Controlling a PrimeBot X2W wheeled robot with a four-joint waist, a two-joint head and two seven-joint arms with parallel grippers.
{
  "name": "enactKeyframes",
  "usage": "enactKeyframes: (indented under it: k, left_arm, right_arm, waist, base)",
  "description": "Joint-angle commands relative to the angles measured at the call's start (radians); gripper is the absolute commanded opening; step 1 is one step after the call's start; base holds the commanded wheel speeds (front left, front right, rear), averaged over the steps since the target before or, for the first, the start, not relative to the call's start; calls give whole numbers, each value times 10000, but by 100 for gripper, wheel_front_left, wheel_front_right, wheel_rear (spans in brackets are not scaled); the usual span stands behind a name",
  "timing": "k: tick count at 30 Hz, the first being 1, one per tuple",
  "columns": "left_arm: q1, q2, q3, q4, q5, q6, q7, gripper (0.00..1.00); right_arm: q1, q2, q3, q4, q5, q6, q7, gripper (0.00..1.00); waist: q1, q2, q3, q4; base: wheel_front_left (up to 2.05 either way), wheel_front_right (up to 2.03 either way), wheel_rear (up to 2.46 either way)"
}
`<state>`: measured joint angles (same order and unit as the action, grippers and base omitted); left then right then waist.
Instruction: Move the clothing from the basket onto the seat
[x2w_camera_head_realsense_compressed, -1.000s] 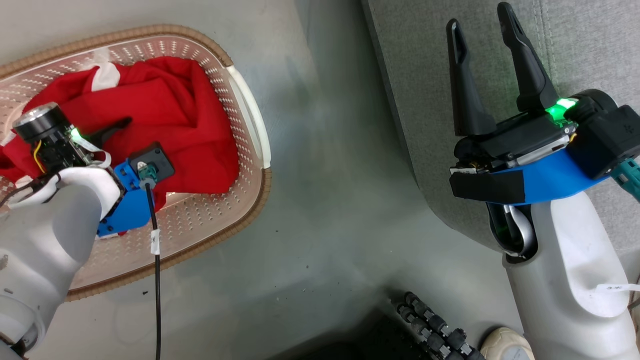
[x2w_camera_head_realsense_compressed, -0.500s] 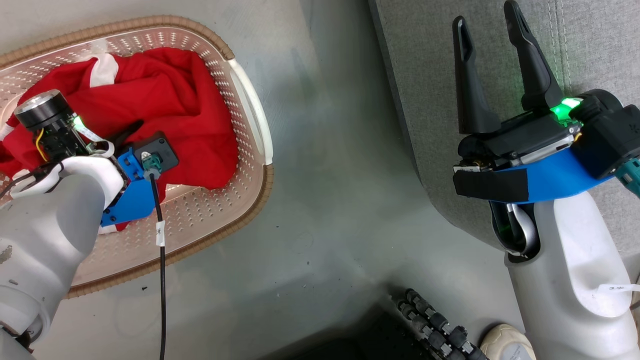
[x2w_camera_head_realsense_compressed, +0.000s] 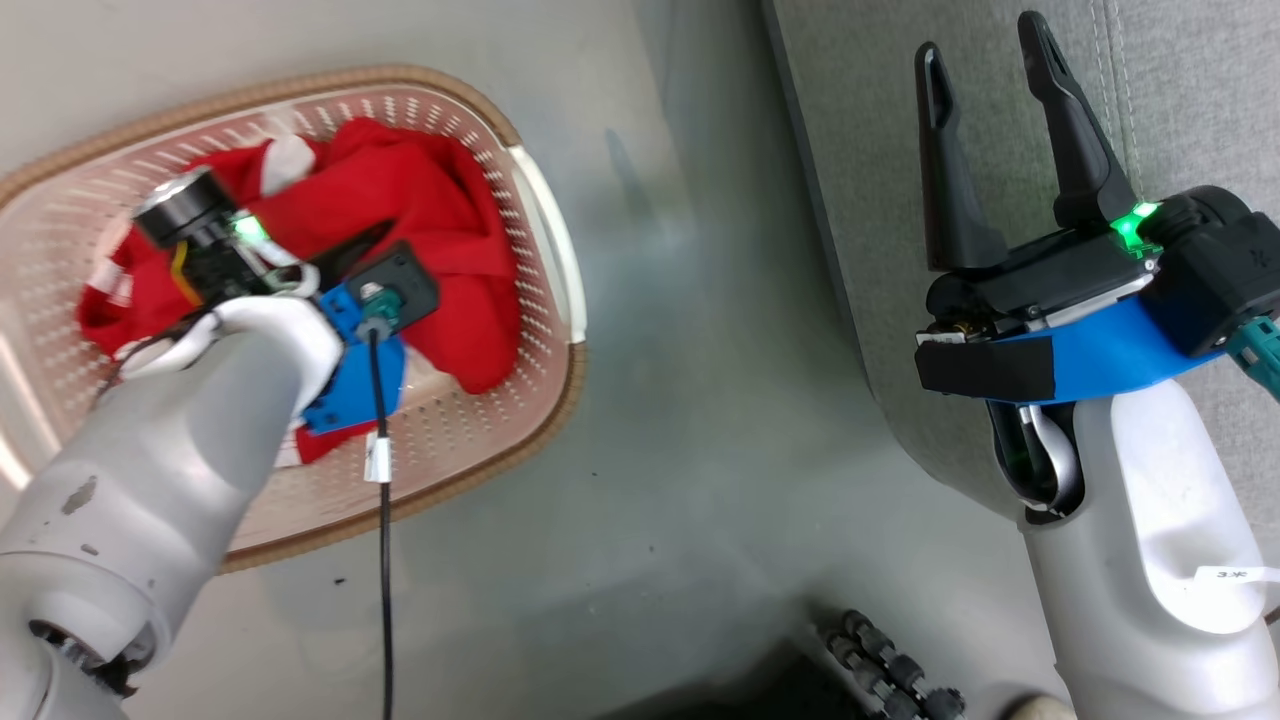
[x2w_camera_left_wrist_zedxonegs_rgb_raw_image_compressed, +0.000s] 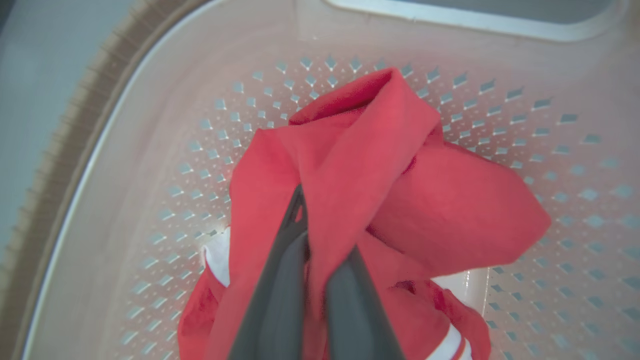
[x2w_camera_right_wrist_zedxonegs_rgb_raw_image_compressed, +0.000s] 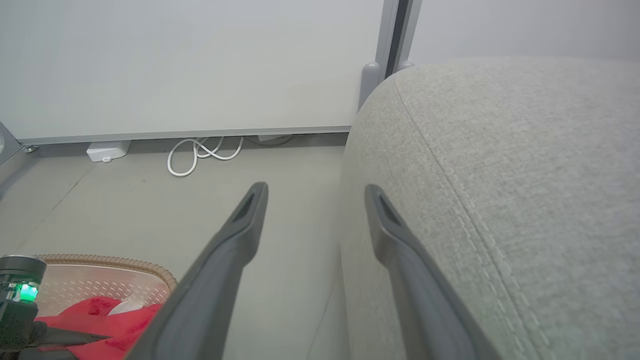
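Note:
The clothing (x2w_camera_head_realsense_compressed: 440, 230), bright red with white trim, lies bunched in the cream perforated basket (x2w_camera_head_realsense_compressed: 573, 372) on the floor at the left. My left gripper (x2w_camera_head_realsense_compressed: 347, 246) reaches down into the basket and is shut on a fold of the red clothing (x2w_camera_left_wrist_zedxonegs_rgb_raw_image_compressed: 425, 200). In the left wrist view that fold drapes over the dark fingers (x2w_camera_left_wrist_zedxonegs_rgb_raw_image_compressed: 280, 280) of the left gripper (x2w_camera_left_wrist_zedxonegs_rgb_raw_image_compressed: 315, 235), with a white strip of trim (x2w_camera_left_wrist_zedxonegs_rgb_raw_image_compressed: 217, 255) beside them. My right gripper (x2w_camera_head_realsense_compressed: 982, 40) stands open with nothing in it over the edge of the light grey seat (x2w_camera_head_realsense_compressed: 1180, 100). In the right wrist view, the right gripper (x2w_camera_right_wrist_zedxonegs_rgb_raw_image_compressed: 315, 190) hangs beside the seat (x2w_camera_right_wrist_zedxonegs_rgb_raw_image_compressed: 525, 175).
Grey floor separates the basket (x2w_camera_right_wrist_zedxonegs_rgb_raw_image_compressed: 100, 260) from the seat. A black cable (x2w_camera_head_realsense_compressed: 385, 560) hangs from my left wrist. A dark ribbed hose (x2w_camera_head_realsense_compressed: 890, 670) lies at the bottom. A coiled white cord (x2w_camera_right_wrist_zedxonegs_rgb_raw_image_compressed: 200, 152) and a small white box (x2w_camera_right_wrist_zedxonegs_rgb_raw_image_compressed: 107, 150) sit by the wall.
My left gripper has shut on the red fabric, which is now gathered up around it. The head view has shifted a little. The right arm holds the same pose.

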<state>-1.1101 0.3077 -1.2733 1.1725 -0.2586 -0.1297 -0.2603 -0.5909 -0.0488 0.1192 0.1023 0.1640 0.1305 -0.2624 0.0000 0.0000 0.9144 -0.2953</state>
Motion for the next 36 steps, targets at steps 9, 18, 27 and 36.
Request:
enactKeyframes:
  k: [9,18,27,36]
  left_arm:
    - [563,-162,1056,-1714,-679,260,-63,0]
    - [1640,-310,2228,-3322,-702,683,-65,0]
    - [2913,-391,3571,-4821,-463,1025,-64,0]
    - [3606,-627,4845,-6019,-166,977,-66,0]
  right_arm:
    - [300,-30,-264,220,-431,4,-37,100]
    - [753,-32,-569,439,-775,3,-39,100]
    - [1385,-32,-803,642,-959,4,-39,100]
    - [2104,-32,-1033,840,-1104,3,-39,100]
  waist:
    - [0,0,-1173,783]
    - [0,0,-2390,1441]
    - [0,0,-3804,1817]
    - [0,0,-5097,2152]
  base:
    - [0,0,0]
    - [0,0,0]
    - [0,0,0]
    - [0,0,0]
